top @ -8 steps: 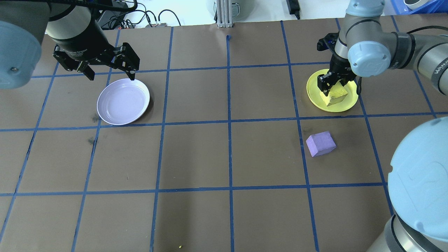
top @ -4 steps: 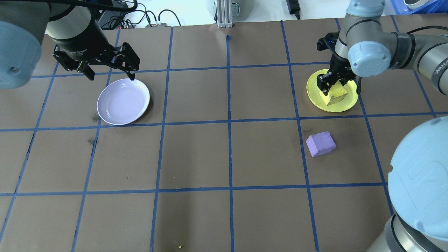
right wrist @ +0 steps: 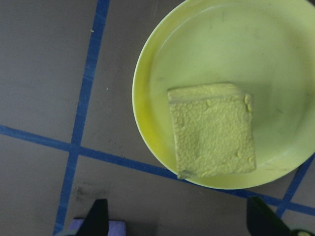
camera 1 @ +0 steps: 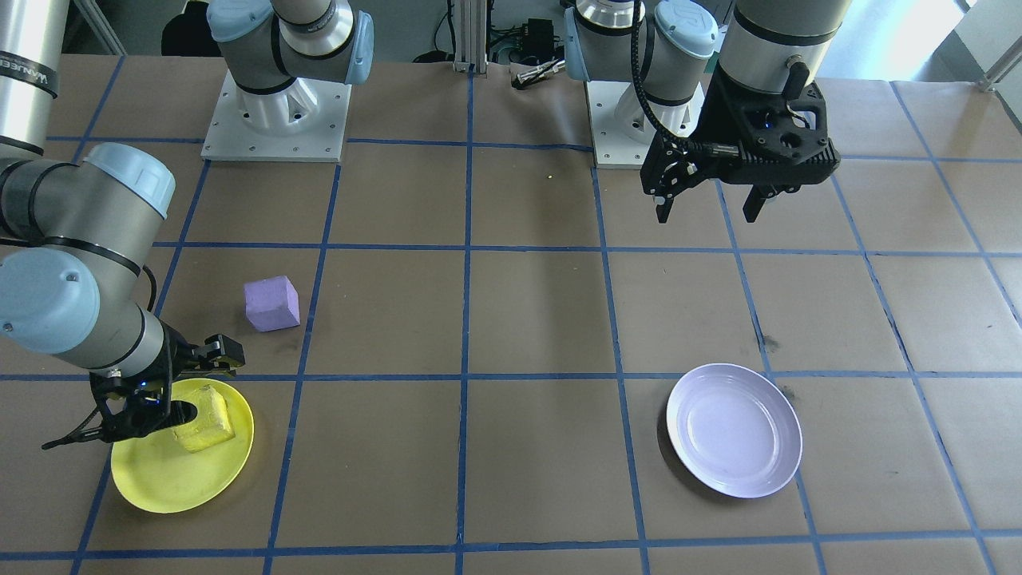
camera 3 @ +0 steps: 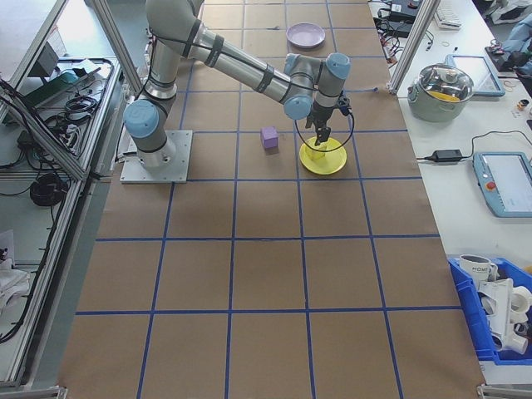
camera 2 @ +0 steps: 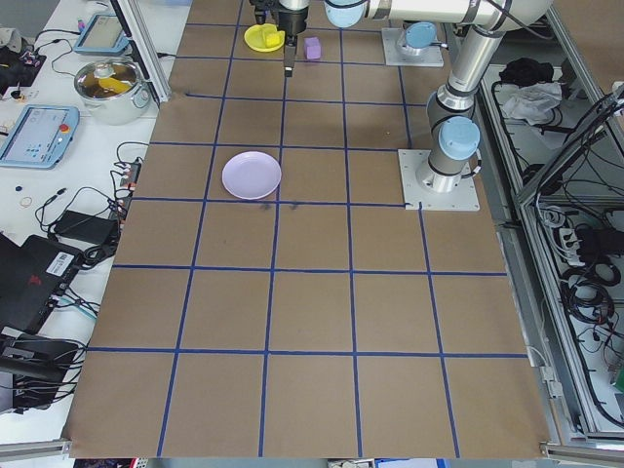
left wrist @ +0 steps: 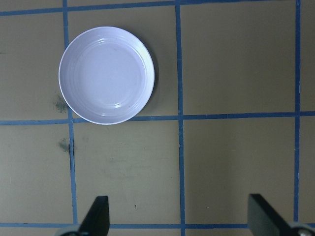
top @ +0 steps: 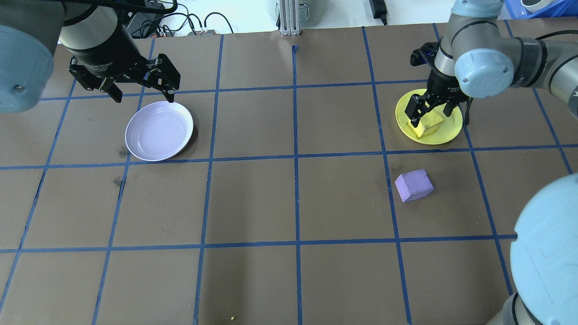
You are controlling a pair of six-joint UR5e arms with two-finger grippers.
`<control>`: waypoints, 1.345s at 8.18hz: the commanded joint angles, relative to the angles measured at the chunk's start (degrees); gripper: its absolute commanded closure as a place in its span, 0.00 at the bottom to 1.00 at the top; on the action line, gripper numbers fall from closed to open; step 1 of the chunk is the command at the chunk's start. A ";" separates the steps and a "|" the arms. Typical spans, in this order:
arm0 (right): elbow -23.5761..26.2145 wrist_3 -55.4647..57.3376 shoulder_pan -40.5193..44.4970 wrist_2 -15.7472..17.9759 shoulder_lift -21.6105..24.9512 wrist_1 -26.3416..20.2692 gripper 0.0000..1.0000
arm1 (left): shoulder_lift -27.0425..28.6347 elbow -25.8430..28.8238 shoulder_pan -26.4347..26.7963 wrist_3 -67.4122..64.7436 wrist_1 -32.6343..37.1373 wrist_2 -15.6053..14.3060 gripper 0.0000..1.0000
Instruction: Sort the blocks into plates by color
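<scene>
The yellow block (top: 424, 125) is seen lying in the yellow plate (top: 447, 135), toward the plate's edge on the robot's side, one corner close to the rim in the right wrist view. The right gripper (top: 430, 108) is positioned just above the block with its fingers spread wide; in the right wrist view both fingertips (right wrist: 97, 216) are seen apart at the lower corners and nothing is held between them. The purple block (top: 414, 185) is noted on the brown table (top: 289, 203), near the yellow plate on the robot's side of it and clear of its rim, touched by neither gripper. The lavender plate (top: 159, 131) is seen well apart on the left half of the table, with no block in it. The left gripper (top: 143, 92) is held raised in the air beyond the lavender plate's far rim, fingers parted and gripping nothing; in the left wrist view the plate (left wrist: 106, 74) appears whole and unobstructed below the camera. Blue tape lines (top: 295, 155) are seen dividing the table into squares; the yellow plate sits just beyond one such line
</scene>
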State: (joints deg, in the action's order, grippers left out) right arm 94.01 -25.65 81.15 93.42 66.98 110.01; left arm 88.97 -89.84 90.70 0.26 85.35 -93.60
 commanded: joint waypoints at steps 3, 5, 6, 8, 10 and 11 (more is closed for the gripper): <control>22.23 -0.36 0.24 -1.50 10.10 6.60 0.00 | -0.02 -0.07 0.00 0.01 0.00 0.00 0.00; 22.88 -0.89 0.42 -2.36 10.19 7.41 0.00 | -0.02 -0.07 0.00 0.01 0.00 0.00 0.00; 22.10 -0.72 0.42 -2.46 10.19 7.06 0.00 | 0.06 0.10 0.00 0.01 0.00 0.00 0.00; 20.78 -0.28 0.42 -2.37 10.28 6.89 0.00 | 0.06 -0.16 0.00 0.01 -0.35 0.00 0.00; 18.05 0.59 1.29 -2.63 10.19 2.69 0.00 | 0.15 -0.25 -0.09 0.01 -0.62 0.00 0.00; 18.66 0.34 1.38 -2.63 9.76 2.32 0.00 | 0.15 -0.25 0.00 0.01 -0.71 0.00 0.00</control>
State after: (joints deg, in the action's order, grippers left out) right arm 112.90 -25.53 82.08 90.93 77.16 114.29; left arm 89.08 -90.02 90.68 0.23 84.87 -93.60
